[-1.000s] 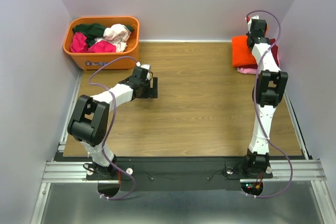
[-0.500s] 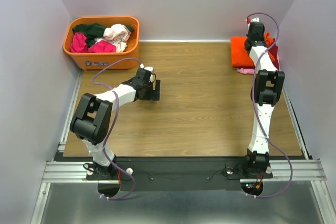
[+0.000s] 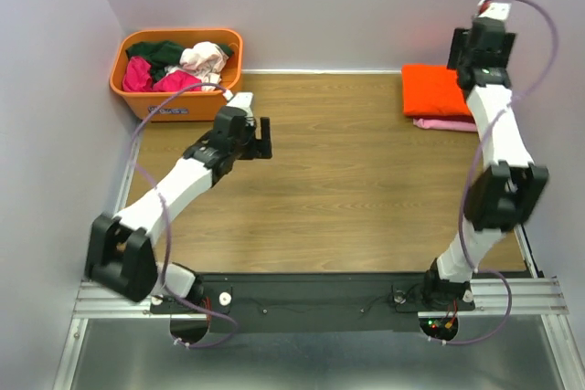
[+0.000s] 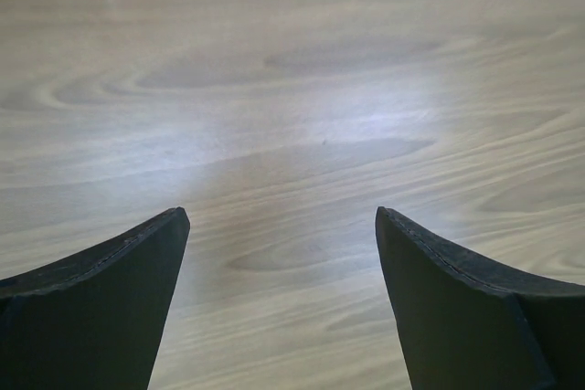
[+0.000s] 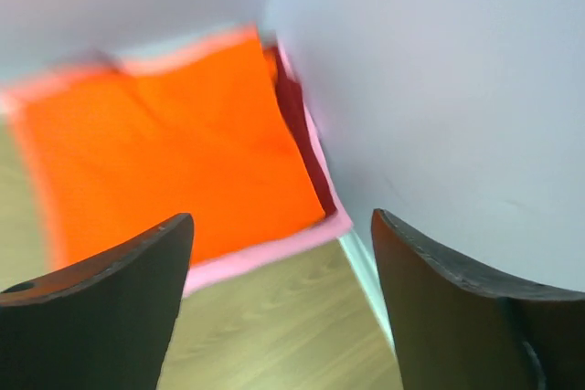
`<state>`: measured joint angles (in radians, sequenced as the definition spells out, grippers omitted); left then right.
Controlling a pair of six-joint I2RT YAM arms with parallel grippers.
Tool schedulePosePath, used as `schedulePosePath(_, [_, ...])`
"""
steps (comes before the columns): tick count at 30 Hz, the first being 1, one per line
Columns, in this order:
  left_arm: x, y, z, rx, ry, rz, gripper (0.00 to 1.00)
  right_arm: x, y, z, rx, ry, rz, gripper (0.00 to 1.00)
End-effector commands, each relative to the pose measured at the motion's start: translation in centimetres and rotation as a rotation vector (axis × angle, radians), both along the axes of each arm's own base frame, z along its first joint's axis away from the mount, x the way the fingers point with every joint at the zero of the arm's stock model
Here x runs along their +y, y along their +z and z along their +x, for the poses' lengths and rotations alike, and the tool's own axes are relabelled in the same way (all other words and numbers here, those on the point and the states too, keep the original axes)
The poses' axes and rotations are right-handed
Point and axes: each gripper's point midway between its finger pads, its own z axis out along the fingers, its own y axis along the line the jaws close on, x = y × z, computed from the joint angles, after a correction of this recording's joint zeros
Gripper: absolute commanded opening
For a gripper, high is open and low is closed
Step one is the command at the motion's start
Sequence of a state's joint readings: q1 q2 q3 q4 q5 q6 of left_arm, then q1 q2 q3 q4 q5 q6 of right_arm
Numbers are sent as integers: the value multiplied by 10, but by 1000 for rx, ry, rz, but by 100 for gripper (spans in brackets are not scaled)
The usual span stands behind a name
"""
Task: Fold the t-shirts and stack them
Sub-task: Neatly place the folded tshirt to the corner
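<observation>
Far left, back corner: an orange tub [image 3: 137, 102] is seen holding unfolded shirts crumpled together: dark green shirt [image 3: 155, 49], magenta shirt [image 3: 137, 75], whitish-pink shirt [image 3: 206, 58]. Just in front of the tub, the left gripper [image 4: 281, 212] is held over bare table [image 3: 366, 189], jaws spread wide, nothing between them (only wood grain is seen in its wrist view).

Far right, back corner: a folded stack is laid beside the wall [image 5: 439, 89]. The orange shirt [image 3: 437, 89] is on top, the pink shirt [image 3: 445, 123] peeks out underneath, and the dark red shirt [image 5: 297, 121] shows as a strip at the wall side. The right gripper [image 5: 281, 216] is held above the stack, jaws wide apart and empty; the stack is not touched.

Judged step: the next shirt is to be fetched from the tub, most likely by the left arm. One shirt only should be pinched, best the whitish-pink one since it lies on top of the heap. A high fold should be taken so neighbours are not dragged along. It should be lifted clear of the tub rim, then spread flat at mid-table before any fold is made. The right arm should be kept well off the stack so the orange top layer is not snagged.
</observation>
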<state>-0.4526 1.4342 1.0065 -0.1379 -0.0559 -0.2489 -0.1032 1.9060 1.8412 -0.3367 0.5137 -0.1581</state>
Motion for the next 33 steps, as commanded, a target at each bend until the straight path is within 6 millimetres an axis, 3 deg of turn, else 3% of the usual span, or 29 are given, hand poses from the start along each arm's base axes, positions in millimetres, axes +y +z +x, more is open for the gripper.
schedulePosePath(1, [15, 87, -10, -175, 60, -69, 96, 31, 101, -56, -299, 41, 193, 91])
schedulePosePath(4, [41, 162, -34, -327, 133, -115, 97, 52, 134, -113, -383, 100, 266, 99])
schedulePosePath(6, [56, 191, -50, -382, 173, -136, 98, 61, 147, -146, -424, 127, 294, 100])
schedulePosePath(7, [66, 214, -65, -440, 196, -182, 98, 66, 161, -179, -476, 136, 297, 100])
schedulePosePath(8, [69, 215, -66, -437, 218, -181, 98, 68, 165, -196, -503, 136, 307, 100])
schedulePosePath(9, [83, 235, -81, -495, 259, -212, 98, 72, 169, -210, -522, 153, 306, 100])
schedulePosePath(10, [92, 240, -92, -511, 283, -226, 98, 78, 178, -243, -577, 178, 304, 100])
schedulePosePath(11, [105, 257, -110, -568, 323, -275, 98, 80, 180, -258, -605, 180, 306, 100])
schedulePosePath(13, [117, 255, -126, -598, 351, -301, 98, 86, 183, -301, -674, 204, 285, 100])
schedulePosePath(14, [130, 264, -144, -658, 376, -334, 99, 91, 180, -314, -696, 221, 294, 100])
schedulePosePath(16, [140, 251, -156, -676, 396, -337, 99, 93, 175, -336, -738, 229, 296, 100])
schedulePosePath(17, [149, 248, -170, -705, 410, -352, 99, 96, 169, -358, -777, 248, 288, 100])
schedulePosePath(22, [168, 243, -203, -766, 447, -438, 99, 108, 153, -401, -811, 328, 265, 100])
schedulePosePath(26, [178, 240, -218, -806, 477, -512, 99, 111, 147, -407, -814, 348, 271, 100])
schedulePosePath(33, [182, 230, -221, -802, 523, -580, 99, 121, 137, -399, -783, 402, 294, 100])
